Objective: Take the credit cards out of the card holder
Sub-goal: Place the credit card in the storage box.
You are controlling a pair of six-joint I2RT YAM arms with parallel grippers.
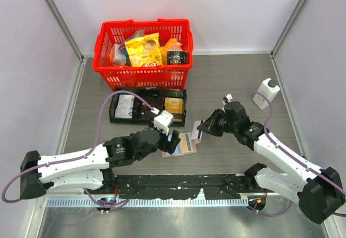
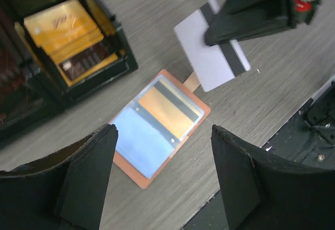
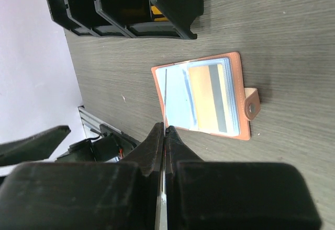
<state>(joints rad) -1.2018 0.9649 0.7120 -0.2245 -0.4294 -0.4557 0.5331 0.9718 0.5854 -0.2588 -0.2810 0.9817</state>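
Observation:
The tan-pink card holder (image 1: 184, 145) lies open on the table, light blue inside, with a gold card (image 2: 168, 107) in its right pocket; it also shows in the right wrist view (image 3: 238, 91). My right gripper (image 1: 209, 127) is shut on a greyish-white card with a dark stripe (image 2: 209, 49) and holds it above the table, right of the holder. That card is edge-on in the right wrist view (image 3: 165, 99). My left gripper (image 1: 174, 139) is open and empty, hovering over the holder's left half (image 2: 141, 141).
A black three-compartment tray (image 1: 121, 120) behind the holder has gold cards (image 2: 65, 31) in its right compartment. A red basket (image 1: 143, 77) of packets stands at the back. A white bottle (image 1: 266, 93) is at the right. A black mat (image 1: 178, 186) lines the near edge.

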